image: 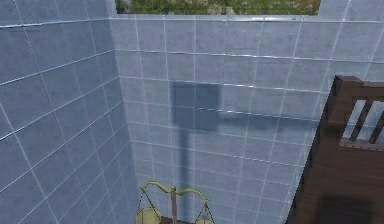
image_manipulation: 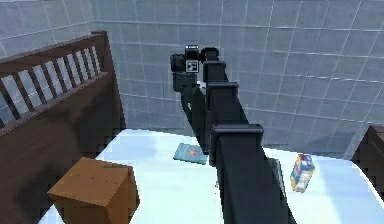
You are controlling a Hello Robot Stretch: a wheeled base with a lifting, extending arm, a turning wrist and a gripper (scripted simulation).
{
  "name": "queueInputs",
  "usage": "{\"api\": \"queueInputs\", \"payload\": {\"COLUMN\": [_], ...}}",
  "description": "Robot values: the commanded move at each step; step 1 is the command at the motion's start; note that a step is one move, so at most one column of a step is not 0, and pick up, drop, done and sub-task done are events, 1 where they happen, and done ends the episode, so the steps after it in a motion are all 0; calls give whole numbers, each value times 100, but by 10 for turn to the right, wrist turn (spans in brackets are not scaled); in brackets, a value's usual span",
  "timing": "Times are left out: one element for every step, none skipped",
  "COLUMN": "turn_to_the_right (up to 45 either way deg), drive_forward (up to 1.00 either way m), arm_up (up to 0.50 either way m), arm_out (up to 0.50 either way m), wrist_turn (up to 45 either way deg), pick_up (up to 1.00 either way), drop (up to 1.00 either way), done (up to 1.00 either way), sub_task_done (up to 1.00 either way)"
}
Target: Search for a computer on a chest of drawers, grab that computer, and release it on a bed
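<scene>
Blue-grey tiled walls [image: 230, 90] met in a corner across the forward view, with a strip of greenery along the top edge and a dark wooden slatted frame [image: 345, 150] at the right edge. In the arm side view the bed [image_manipulation: 150, 150] spread pale and flat over the lower half of the frame, its dark wooden headboard [image_manipulation: 55, 85] with upright slats along the left side. The arm [image_manipulation: 235, 140], a dark square bar, rose from the bottom edge just right of the middle and reached out over the bed toward the upper centre, ending against the tiled wall. A brown box [image_manipulation: 92, 195] sat on the bed in the lower left, and a piece of dark wood [image_manipulation: 374, 160] stood at the right edge. At the arm's far end were the white marker squares [image_manipulation: 186, 66], with the gripper [image_manipulation: 186, 92] as a dark body just below and left of them; its far end could not be made out, so how the fingers stood and whether they held anything could not be told. A flat teal thing [image_manipulation: 187, 152] lay on the bed just left of the arm, below the gripper; whether it was the computer could not be told. A small colourful carton [image_manipulation: 301, 172] stood on the bed right of the arm. A thin brass-coloured stand [image: 175, 200] showed at the forward view's bottom centre.
</scene>
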Motion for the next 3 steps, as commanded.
{"api": "queueInputs", "payload": {"turn_to_the_right": [0,0,0], "drive_forward": [0,0,0], "arm_up": [0,0,0], "arm_out": [0,-10,0], "wrist_turn": [0,0,0], "pick_up": [0,0,0], "drop": [100,0,0], "done": [0,0,100], "sub_task_done": [0,0,0]}}
